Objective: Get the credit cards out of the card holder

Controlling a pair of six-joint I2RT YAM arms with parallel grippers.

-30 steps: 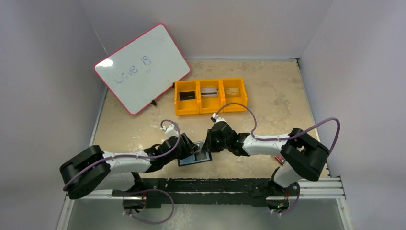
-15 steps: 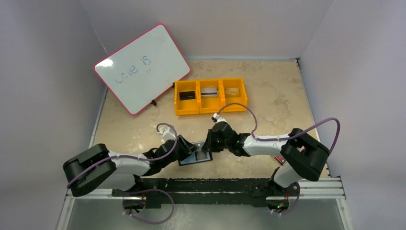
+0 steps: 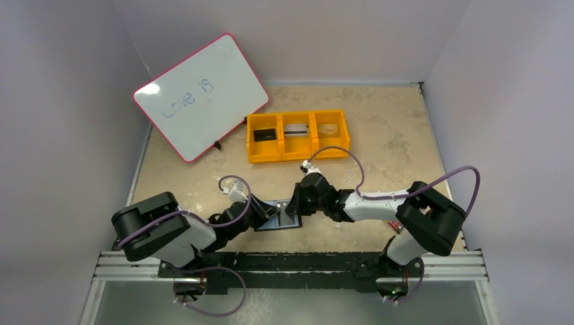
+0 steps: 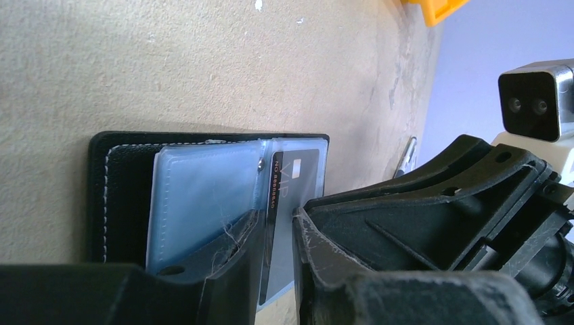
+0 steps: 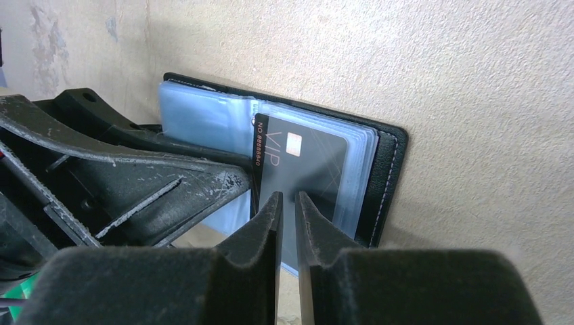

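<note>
Black book-fold card holder (image 5: pixel 387 162), open, well apart on the arms' side of orange three-compartment plastic tray (image 3: pixel 298 158); left gripper (image 4: pixel 274 217) narrowly astride black VIP plastic card (image 5: pixel 311 159), right gripper (image 5: pixel 289 198) a slit apart, grips untellable; advise sliding card straight along clear sleeve (image 4: pixel 203 196), holder pinned.

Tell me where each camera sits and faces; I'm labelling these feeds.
Top external: above, behind the bases, looking down on the table; left arm and right arm show.
Left wrist: low, facing forward over the card holder; left gripper in foreground.
Right wrist: likewise; right gripper in foreground.
Both wrist views share the black VIP card.
</note>
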